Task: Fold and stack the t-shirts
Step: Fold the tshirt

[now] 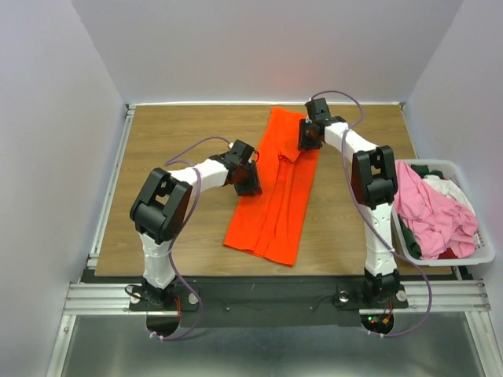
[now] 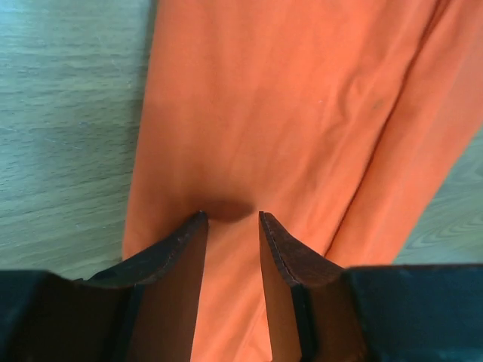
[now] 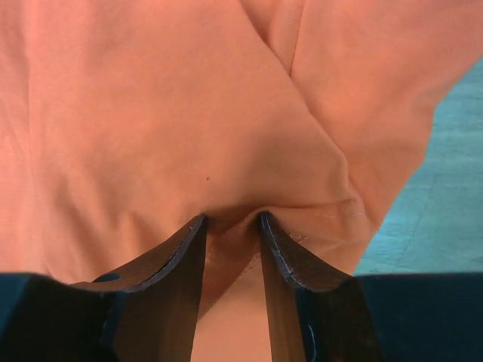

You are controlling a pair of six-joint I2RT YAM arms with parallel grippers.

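Bolted on the aluminium rail (image 1: 259, 297) at the near edge: both arm bases. Beyond them, across the middle of the wooden table (image 1: 173, 141), the orange t-shirt (image 1: 275, 204), folded into a long narrow strip running from near to far, the far end close to the table's far edge.

Down on the strip's left edge, about halfway along: the left gripper (image 1: 250, 182). From its wrist camera, tips part-way apart and pressed onto the cloth (image 2: 302, 113), a small dark dimple between them (image 2: 230, 215); cannot tell whether any cloth is actually pinched.

Down on the right side of the far end: the right gripper (image 1: 306, 137). From its wrist camera, tips part-way apart at a gathered ridge of orange cloth (image 3: 151, 113), creases running in toward the tips (image 3: 232, 217).

At the table's right edge, well apart from the strip: a white plastic bin (image 1: 481, 255) holding a pink t-shirt (image 1: 436, 216), a dark green one (image 1: 415, 243) and a white one (image 1: 448, 187), all crumpled.
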